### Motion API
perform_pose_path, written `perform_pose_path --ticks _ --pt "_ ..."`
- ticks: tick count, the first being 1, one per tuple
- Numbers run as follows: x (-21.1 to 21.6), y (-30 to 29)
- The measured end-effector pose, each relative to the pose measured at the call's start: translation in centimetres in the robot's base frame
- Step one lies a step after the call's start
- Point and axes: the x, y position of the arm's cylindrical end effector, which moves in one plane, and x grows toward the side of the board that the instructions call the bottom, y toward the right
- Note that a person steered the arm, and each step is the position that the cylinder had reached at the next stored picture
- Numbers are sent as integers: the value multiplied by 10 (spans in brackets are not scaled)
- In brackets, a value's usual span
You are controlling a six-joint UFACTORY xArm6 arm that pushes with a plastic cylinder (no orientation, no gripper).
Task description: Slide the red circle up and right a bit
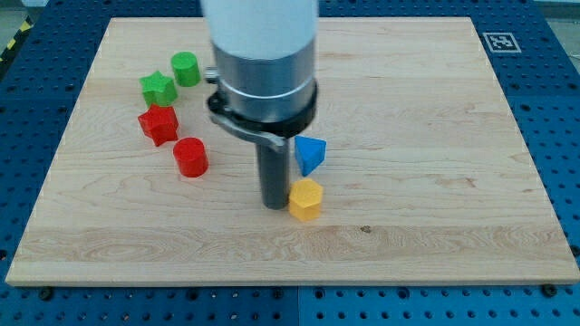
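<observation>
The red circle (191,157) lies at the board's left-centre. My tip (275,206) rests on the board well to the right of it, a little lower in the view. The tip touches or nearly touches the left side of the yellow hexagon (305,199). A blue block (310,155) sits just right of the rod, above the yellow one. A red star (159,124) lies up and left of the red circle, close to it.
A green star (159,89) and a green circle (186,69) sit at the upper left of the wooden board (435,136). The arm's wide grey body (263,54) hides the board's top centre. A marker tag (497,41) is at the top right corner.
</observation>
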Motion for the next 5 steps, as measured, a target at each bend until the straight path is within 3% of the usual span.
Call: perform_pose_path --ticks 1,3,4,5 --pt "9 16" --pt "2 -95" --pt "-22 -148" --pt "-33 -145"
